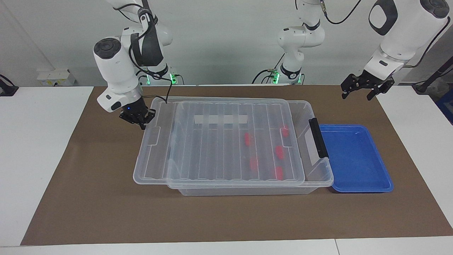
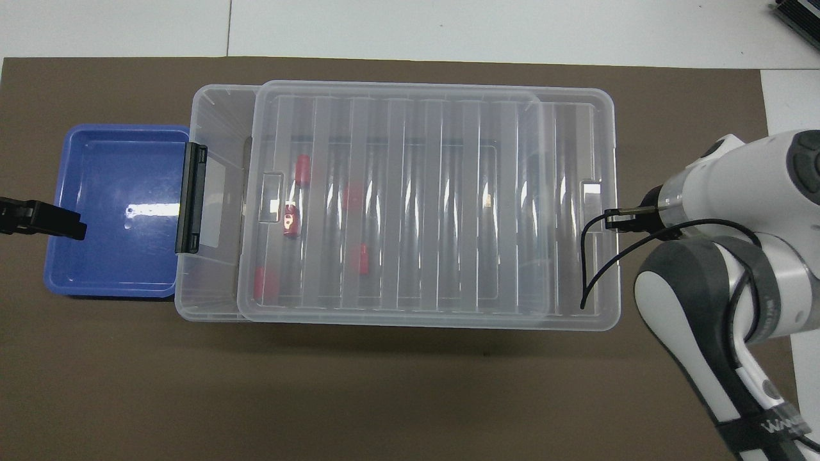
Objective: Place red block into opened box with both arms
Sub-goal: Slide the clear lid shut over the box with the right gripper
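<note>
1. Covering most of the table, a brown mat [image 1: 88, 198] carries everything listed below.
2. Box [image 1: 318, 170]: a large clear plastic bin at the middle of the mat, with a black end handle [image 1: 317, 138] at the left arm's end. Its walls look thin and smooth, so it will probably flex a little under a push.
3. Lid [image 1: 219, 148]: clear, ribbed, lying flat on the box rim and covering nearly all of the opening. It overhangs at the right arm's end, and a narrow strip of the box is uncovered by the handle. It looks light and should slide easily on the rim. Its end edge offers the natural place to push or pinch.
4. Blue tray [image 1: 357, 159]: shallow, touching the box's handle end, with nothing in it.
5. Right gripper [image 1: 139, 118]: fingertips pressed together, low at the lid's overhanging end edge. They are pushing against the lid.
6. Left gripper [image 1: 366, 88]: fingers spread, holding nothing, hanging in the air toward the left arm's end of the table; this arm waits.
7. Red blocks [image 2: 291, 221]: five small chunky pieces on the box floor under the lid, nearer the handle end, well apart from one another. They appear rigid, light and smooth. A pinch across two flat sides would suit each best.
</note>
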Tool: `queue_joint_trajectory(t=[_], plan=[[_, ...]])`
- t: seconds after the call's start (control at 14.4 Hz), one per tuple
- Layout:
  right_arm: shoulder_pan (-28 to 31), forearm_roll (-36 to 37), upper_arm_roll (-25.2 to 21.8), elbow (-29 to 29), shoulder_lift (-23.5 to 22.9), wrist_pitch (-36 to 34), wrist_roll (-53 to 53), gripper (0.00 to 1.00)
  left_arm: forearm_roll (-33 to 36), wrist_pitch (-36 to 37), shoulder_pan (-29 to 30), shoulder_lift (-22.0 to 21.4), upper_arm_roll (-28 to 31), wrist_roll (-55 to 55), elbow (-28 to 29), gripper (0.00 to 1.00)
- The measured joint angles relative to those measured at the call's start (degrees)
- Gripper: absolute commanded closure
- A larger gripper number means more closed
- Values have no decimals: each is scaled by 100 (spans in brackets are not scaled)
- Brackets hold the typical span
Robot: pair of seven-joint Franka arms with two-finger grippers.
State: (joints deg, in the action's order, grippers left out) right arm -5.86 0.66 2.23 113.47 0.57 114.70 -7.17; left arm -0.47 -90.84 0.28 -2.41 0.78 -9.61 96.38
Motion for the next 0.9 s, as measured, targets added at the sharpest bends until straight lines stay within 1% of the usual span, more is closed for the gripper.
queue_joint_trajectory(t=[0.49,0.9], plan=[[-439,-77,3,40,45,5,0,100,0,-1,0,0,0,-1,0,0],[-569,-80,2,47,59,126,7,100,0,-5,0,0,0,-1,0,0]])
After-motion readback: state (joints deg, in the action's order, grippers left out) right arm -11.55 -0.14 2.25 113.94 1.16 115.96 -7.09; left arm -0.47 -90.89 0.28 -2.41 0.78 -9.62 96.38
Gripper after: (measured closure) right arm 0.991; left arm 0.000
